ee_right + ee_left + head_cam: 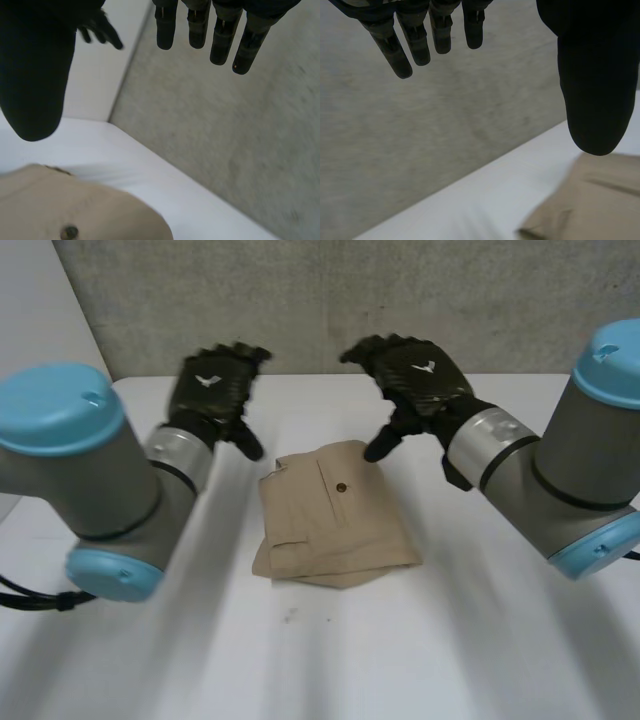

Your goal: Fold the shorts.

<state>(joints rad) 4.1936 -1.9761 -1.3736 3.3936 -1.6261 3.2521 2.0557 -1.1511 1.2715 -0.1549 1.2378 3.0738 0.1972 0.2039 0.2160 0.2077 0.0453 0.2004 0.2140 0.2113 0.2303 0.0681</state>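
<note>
Grey speckled wall (350,300) stands behind the far edge of a white table (480,640). Around the middle of the table, a little toward that far edge, lie the tan cotton shorts (335,515), doubled into a compact, roughly square packet. A back pocket with a small dark button (341,487) faces up, and the layered edges are toward the near edge.

The left hand (213,385) hangs in the air beside the packet's far left corner. Its fingers (420,40) are straight and spread from the thumb, holding nothing. The right hand (410,370) hovers over the far right corner, equally loose and empty, with the thumb pointing down toward the cloth but apart from it.

The folding looks finished or nearly so. If one more fold is wanted, both hands would need to come down and pinch one edge, then carry it over squarely without dragging the lower layers.
</note>
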